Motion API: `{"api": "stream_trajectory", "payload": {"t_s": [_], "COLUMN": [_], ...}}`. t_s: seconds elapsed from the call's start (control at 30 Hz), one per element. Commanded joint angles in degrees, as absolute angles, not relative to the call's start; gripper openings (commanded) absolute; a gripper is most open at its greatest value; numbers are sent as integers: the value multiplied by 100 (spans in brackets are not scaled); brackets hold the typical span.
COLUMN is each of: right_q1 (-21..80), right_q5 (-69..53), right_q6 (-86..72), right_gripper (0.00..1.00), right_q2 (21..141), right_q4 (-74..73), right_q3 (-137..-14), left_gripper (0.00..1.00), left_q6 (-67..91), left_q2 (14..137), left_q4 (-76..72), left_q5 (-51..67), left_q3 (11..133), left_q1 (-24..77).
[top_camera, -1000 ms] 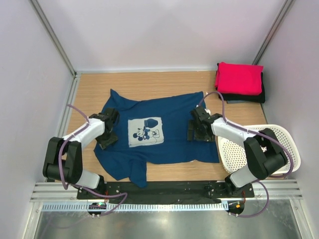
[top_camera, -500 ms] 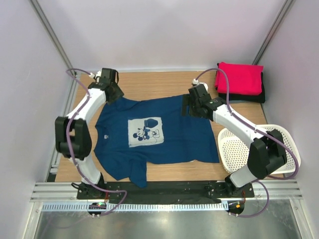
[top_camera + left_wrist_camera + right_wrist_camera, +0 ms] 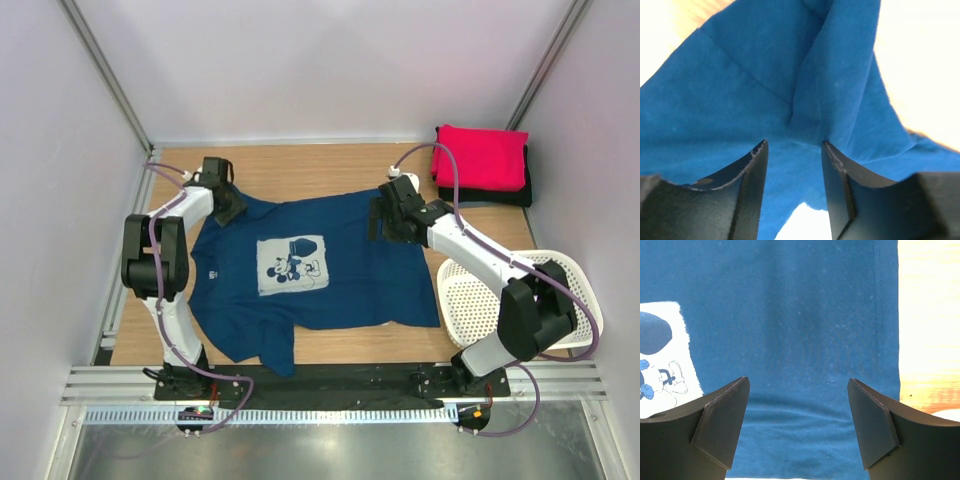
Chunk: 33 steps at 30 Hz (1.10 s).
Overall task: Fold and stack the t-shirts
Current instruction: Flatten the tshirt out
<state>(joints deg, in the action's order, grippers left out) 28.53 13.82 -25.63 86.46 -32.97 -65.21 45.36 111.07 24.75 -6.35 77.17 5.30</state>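
The navy blue t-shirt [image 3: 330, 270] lies spread flat on the wooden table, its pale square cartoon print [image 3: 291, 265] facing up. My left gripper [image 3: 226, 200] sits on its far left sleeve. In the left wrist view the gripper [image 3: 792, 145] is open a little, with blue cloth [image 3: 765, 75] bunched in a ridge just past the fingertips. My right gripper [image 3: 386, 218] is over the shirt's far right part. In the right wrist view it [image 3: 798, 382] is wide open and empty above the cloth [image 3: 805, 315], with the print [image 3: 660, 360] at the left. The pink-red t-shirt [image 3: 480, 157] lies folded on the black one [image 3: 495, 198] at the far right.
A white perforated basket [image 3: 575, 290] stands at the near right, beside the right arm. Pale walls and metal posts close in the table on three sides. Bare wood [image 3: 300, 165] shows behind the navy shirt.
My left gripper moved from the shirt's left side out to the far left corner, then back onto the far sleeve. My right gripper moved from the shirt's right edge toward its far right part.
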Motion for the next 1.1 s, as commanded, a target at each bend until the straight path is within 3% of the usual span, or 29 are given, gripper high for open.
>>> {"api": "stream_trajectory", "payload": {"t_s": [0.0, 0.1, 0.27, 0.37, 0.8, 0.87, 0.97, 1.0, 1.07], "right_q1": [2839, 2839, 2839, 2839, 2839, 2830, 2778, 2734, 2707], "right_q5": [1591, 1608, 1670, 1722, 1872, 1898, 1872, 1785, 1697], "right_q6": [-2557, -2593, -2663, -2646, -2408, -2373, -2312, -2312, -2294], "right_gripper": [85, 85, 85, 85, 85, 85, 85, 85, 85], "right_q2": [8306, 8297, 8262, 8253, 8411, 8516, 8709, 8762, 8868], "right_q4": [-3252, -3278, -3269, -3287, -3120, -2998, -2813, -2821, -2882], "right_q3": [-6530, -6495, -6390, -6398, -6337, -6267, -6214, -6249, -6371], "left_gripper": [44, 39, 20, 0, 0, 4, 31, 49, 60], "left_q6": [4667, 4702, 4711, 4711, 4728, 4851, 4895, 4791, 4615], "left_q2": [11188, 11293, 11469, 11531, 12049, 12190, 12497, 12576, 12639], "left_q4": [1837, 1749, 1723, 1731, 1363, 769, 38, 26, 105], "left_q5": [-475, -457, -413, -395, -123, -35, 473, 579, 676], "left_q3": [7690, 7743, 7945, 8191, 9650, 9686, 9755, 9912, 10037], "left_q1": [475, 466, 439, 413, 466, 492, 510, 510, 519]}}
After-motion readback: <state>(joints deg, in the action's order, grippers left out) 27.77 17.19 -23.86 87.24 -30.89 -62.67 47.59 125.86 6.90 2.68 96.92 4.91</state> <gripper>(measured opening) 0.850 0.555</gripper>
